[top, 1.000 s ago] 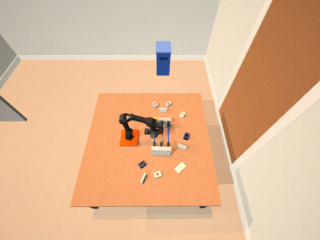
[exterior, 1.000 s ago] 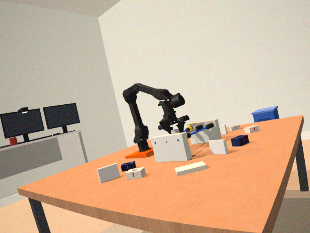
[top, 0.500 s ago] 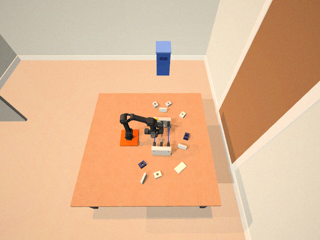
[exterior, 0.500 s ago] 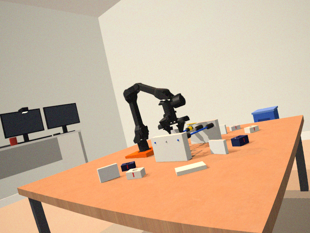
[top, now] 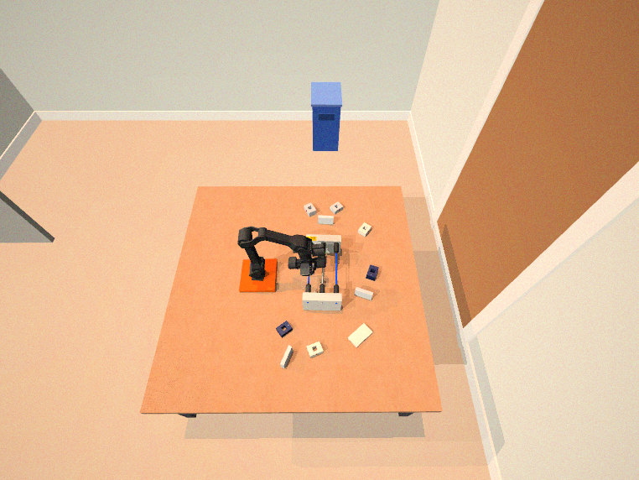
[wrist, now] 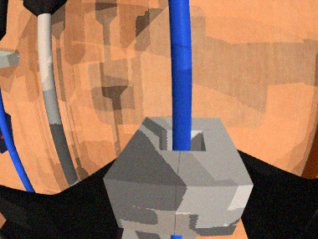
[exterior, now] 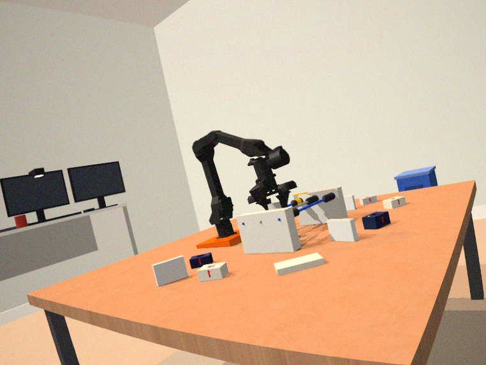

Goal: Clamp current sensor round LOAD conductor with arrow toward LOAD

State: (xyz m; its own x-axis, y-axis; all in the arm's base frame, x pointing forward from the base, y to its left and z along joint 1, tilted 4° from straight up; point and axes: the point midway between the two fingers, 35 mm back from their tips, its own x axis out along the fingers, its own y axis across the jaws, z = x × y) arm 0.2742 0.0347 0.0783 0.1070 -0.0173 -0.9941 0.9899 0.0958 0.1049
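The grey split-core sensor (wrist: 209, 167) (exterior: 272, 205) sits round a blue conductor (wrist: 181, 83) (top: 309, 280), the one nearest the robot's base. The conductor passes through its square window. Its two halves meet at a thin seam with no visible gap; whether it is latched cannot be told. My gripper (wrist: 179, 154) (exterior: 274, 205) is shut on the sensor, one black finger on each side. In the top view the arm hides the sensor. No arrow shows on the visible faces. A yellow marker (top: 311, 237) (exterior: 300, 193) is at the far block's robot-side end; its lettering is not readable.
A grey conductor (wrist: 45, 54) and another blue conductor (top: 336, 268) run alongside, between the near block (top: 322, 302) (exterior: 266, 231) and the far block (exterior: 337, 204). White and navy sensor-like blocks, including a navy one (top: 371, 273) (exterior: 375, 220), and pale slabs (top: 360, 335) (exterior: 299, 263) stand around.
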